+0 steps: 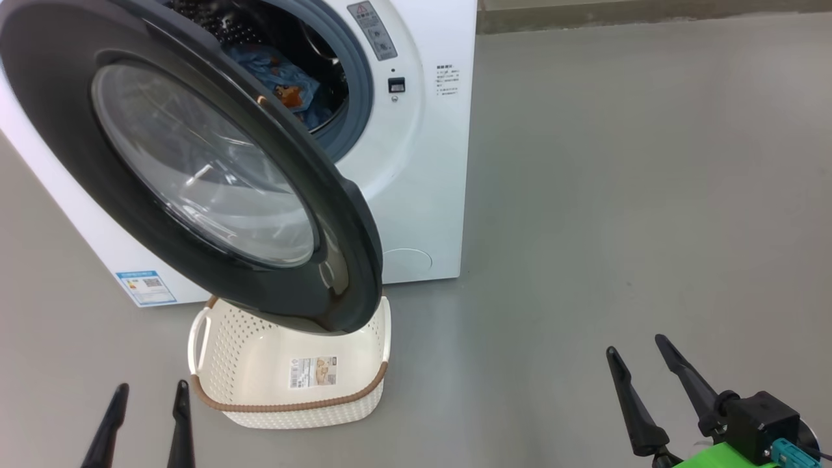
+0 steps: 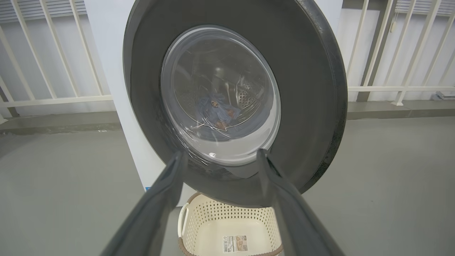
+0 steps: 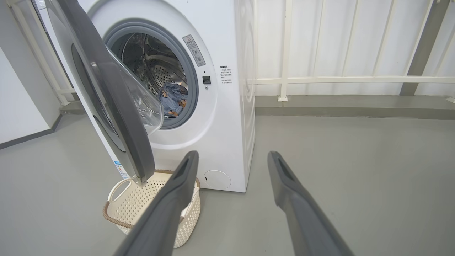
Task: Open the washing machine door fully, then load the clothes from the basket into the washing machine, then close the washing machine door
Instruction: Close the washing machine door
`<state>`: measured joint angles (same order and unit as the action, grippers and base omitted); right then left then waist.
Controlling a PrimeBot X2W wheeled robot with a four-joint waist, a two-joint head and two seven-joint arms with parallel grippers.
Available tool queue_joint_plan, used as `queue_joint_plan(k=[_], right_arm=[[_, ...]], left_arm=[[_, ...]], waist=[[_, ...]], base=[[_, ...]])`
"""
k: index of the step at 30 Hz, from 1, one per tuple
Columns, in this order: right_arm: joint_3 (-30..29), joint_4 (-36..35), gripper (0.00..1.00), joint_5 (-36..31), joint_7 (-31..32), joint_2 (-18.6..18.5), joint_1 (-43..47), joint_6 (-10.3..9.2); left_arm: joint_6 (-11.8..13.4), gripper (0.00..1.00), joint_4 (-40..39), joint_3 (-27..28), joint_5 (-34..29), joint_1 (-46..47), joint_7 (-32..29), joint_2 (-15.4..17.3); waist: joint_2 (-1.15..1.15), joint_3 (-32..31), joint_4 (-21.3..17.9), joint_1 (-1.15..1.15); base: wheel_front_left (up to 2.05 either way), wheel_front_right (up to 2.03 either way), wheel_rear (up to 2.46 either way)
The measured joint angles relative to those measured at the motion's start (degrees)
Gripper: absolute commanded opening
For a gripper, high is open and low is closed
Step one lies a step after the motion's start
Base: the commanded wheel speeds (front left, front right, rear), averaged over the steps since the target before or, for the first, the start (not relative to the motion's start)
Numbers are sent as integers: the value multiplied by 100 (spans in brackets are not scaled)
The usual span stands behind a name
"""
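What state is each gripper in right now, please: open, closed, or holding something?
Left gripper: open, holding nothing.
Right gripper: open, holding nothing.

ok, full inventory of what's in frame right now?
washing machine: 1, white, upper left of head view
washing machine door: 1, black with clear glass, swung partly open, lower edge over the basket
clothes: one bundle, light blue with orange print, inside the washing machine
basket: 1, cream with brown rim, in front of the washing machine
label sticker: 1, white, basket bottom
energy sticker: 1, blue, low left on the washing machine front
floor: grey
railing: white, behind the washing machine
left gripper: 1, dark, lower left of head view, jaws open, holding nothing
right gripper: 1, dark, lower right, jaws open, holding nothing
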<state>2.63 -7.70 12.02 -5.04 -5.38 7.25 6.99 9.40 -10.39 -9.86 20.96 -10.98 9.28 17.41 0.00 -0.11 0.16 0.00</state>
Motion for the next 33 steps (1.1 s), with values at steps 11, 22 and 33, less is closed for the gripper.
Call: queue_joint_plan(k=[11, 22, 33], right_arm=[[-170, -127, 100, -97, 57, 38, 125, -1], [-176, -159, 100, -102, 93, 76, 125, -1], [-178, -153, 0, -84, 94, 121, 125, 0]], left_arm=[[0, 100, 182, -102, -7, -19, 90, -45], [15, 100, 211, -119, -5, -14, 90, -45], [97, 100, 211, -131, -5, -12, 97, -44]], waist=[[0, -59, 111, 0], [0, -39, 90, 0], [0, -22, 65, 0]], base=[[0, 0, 0], [0, 0, 0], [0, 0, 0]])
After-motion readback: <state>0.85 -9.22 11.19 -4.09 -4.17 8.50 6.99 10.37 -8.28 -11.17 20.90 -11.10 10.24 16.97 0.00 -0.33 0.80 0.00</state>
